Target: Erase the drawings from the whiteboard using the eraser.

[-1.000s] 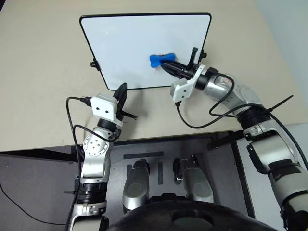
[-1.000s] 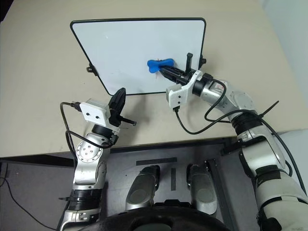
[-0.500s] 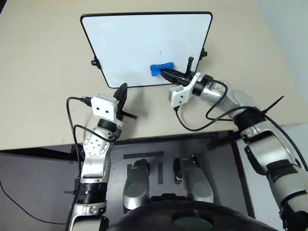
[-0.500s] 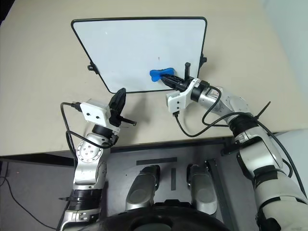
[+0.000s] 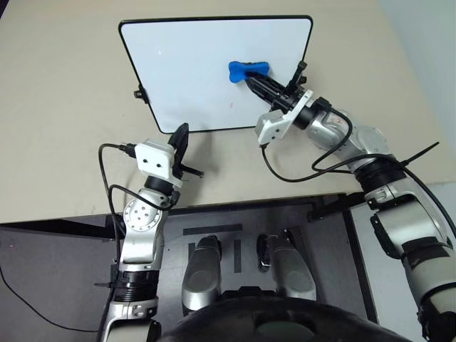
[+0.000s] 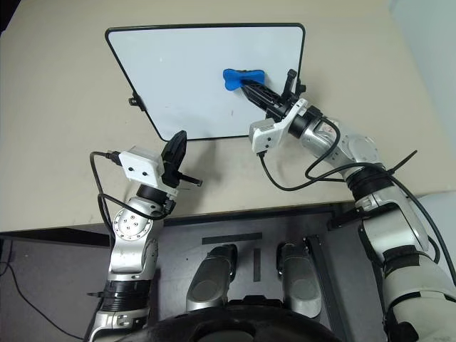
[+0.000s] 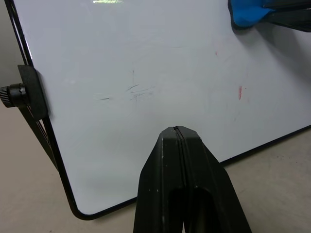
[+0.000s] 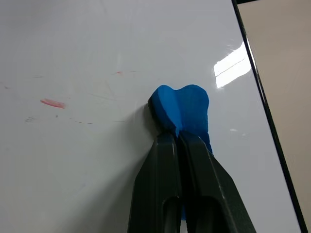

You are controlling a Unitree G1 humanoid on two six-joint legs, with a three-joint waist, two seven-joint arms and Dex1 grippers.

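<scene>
The whiteboard [image 5: 185, 64] stands tilted on the beige table ahead of me. My right gripper [image 5: 251, 80] is shut on the blue eraser [image 5: 248, 70] and holds it flat against the board's upper right area; the eraser [image 8: 180, 109] shows past the fingertips in the right wrist view. Of the drawings, a short red streak [image 7: 239, 92] and faint smudges show on the board, nearer me than the eraser; the streak [image 8: 52, 103] also appears in the right wrist view. My left gripper [image 5: 181, 130] is shut and empty, hovering just before the board's near edge.
Small black clips [image 5: 139, 93] stick out at the board's sides, one [image 7: 29, 92] close to my left gripper. The beige table [image 5: 64, 107] spreads wide to the left of the board. Its near edge [image 5: 71, 217] runs just behind my left arm.
My right gripper first slid the eraser down the board toward me, then pushed it up and slightly right to the upper area. The left arm has stayed still.
</scene>
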